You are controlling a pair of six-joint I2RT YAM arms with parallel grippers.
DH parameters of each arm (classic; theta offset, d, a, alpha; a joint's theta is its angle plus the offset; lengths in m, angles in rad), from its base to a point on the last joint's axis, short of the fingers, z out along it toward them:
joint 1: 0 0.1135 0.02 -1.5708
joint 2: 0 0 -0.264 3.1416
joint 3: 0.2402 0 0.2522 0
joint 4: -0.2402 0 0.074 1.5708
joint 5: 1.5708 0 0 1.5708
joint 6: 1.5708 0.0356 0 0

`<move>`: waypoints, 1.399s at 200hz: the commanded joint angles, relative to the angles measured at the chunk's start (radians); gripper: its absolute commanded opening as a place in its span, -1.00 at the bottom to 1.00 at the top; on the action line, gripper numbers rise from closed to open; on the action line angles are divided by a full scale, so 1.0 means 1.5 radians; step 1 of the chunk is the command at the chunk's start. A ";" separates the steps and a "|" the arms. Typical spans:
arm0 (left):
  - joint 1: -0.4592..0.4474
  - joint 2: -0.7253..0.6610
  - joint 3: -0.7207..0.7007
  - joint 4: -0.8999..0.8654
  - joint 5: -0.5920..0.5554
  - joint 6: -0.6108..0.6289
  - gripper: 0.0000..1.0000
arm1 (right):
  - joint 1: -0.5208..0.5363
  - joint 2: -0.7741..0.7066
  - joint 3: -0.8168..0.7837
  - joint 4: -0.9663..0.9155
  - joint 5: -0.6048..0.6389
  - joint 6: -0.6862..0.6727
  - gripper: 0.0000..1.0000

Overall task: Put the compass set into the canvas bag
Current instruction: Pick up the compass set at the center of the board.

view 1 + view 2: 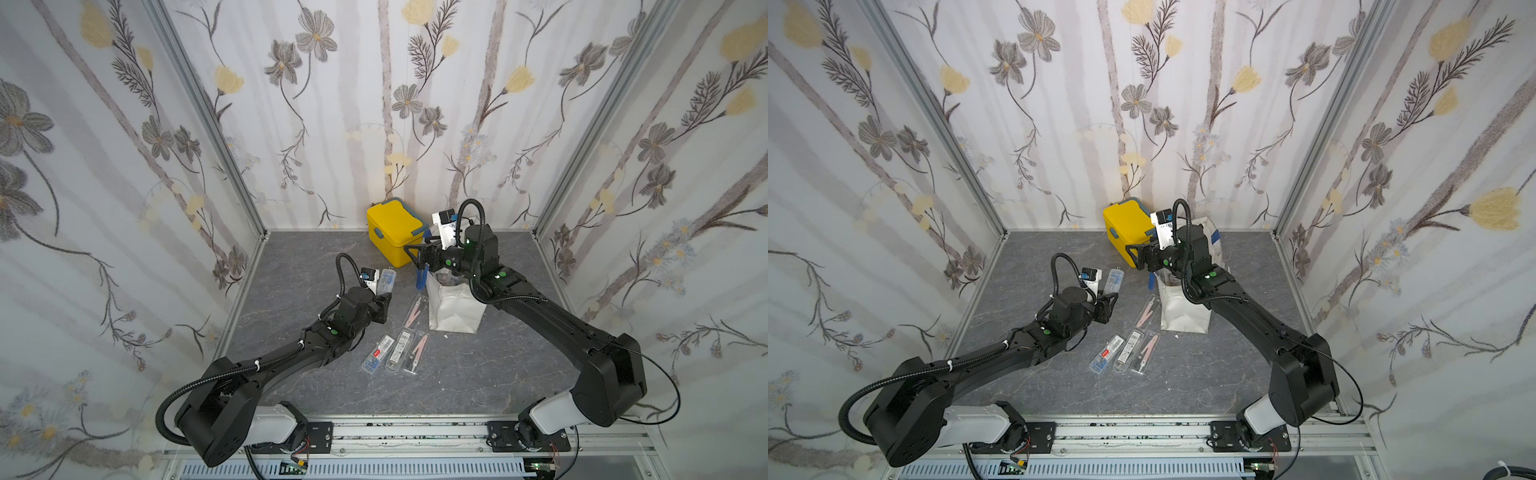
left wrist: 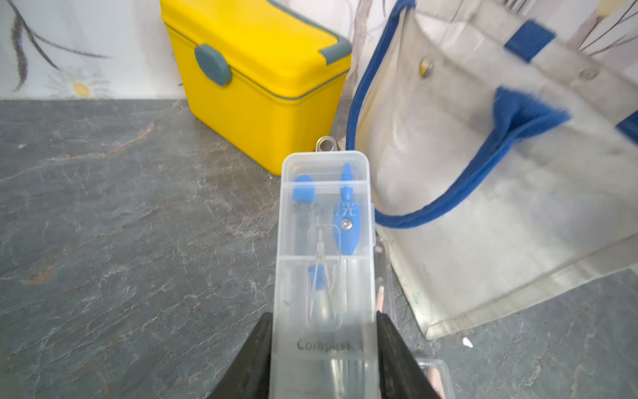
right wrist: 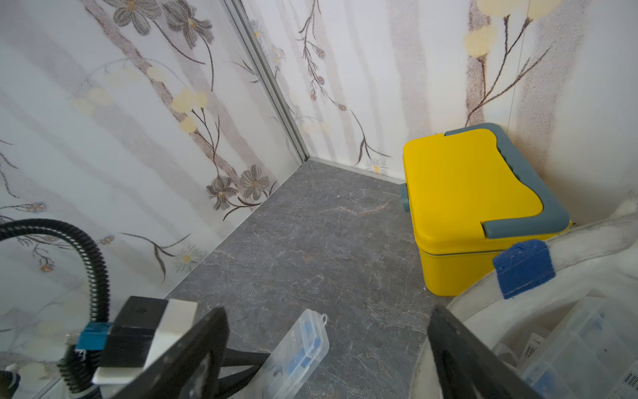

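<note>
Left fingers (image 2: 253,359) pinch the near end of 1 compass set (image 2: 324,241), a clear case with a blue compass inside that looks lifted off the table (image 1: 291,270). In both top views its long axis runs roughly 6 to 12 o'clock, free end with the hang tab toward the back wall. 4 loose sets (image 1: 398,351) lie flat on the table, at 4 to 6 o'clock from it.

Box (image 1: 395,232) sits at 1 o'clock, closed.

Bag (image 1: 453,309) stands upright at 3 o'clock from the held set, near but apart. Its mouth is open and other cases (image 3: 569,345) are inside.

Right fingers (image 3: 193,349) are spread with nothing between them, at the bag's rim on the box side. Can't tell if they touch it.

Judgement: the left arm carries. The move goes toward 3 o'clock, then hands the set to the right arm. The right arm crowds the mouth.
</note>
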 commanded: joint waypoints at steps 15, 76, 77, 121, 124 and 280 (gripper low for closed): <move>0.001 -0.016 0.006 0.083 0.014 -0.019 -0.18 | 0.016 0.035 0.045 -0.058 -0.015 0.021 0.52; 0.001 -0.044 0.022 0.115 0.026 -0.029 -0.18 | 0.031 0.084 0.080 -0.073 -0.080 0.040 0.36; 0.001 -0.044 0.022 0.115 0.025 -0.029 -0.18 | 0.031 0.085 0.080 -0.073 -0.080 0.040 0.36; 0.001 -0.041 0.027 0.117 0.023 -0.028 -0.18 | 0.042 0.107 0.088 -0.055 -0.120 0.059 0.12; 0.001 -0.041 0.027 0.117 0.022 -0.028 -0.18 | 0.043 0.108 0.090 -0.056 -0.120 0.060 0.09; 0.003 -0.016 0.035 0.110 -0.018 0.022 1.00 | 0.029 0.120 0.112 -0.003 -0.147 0.100 -0.70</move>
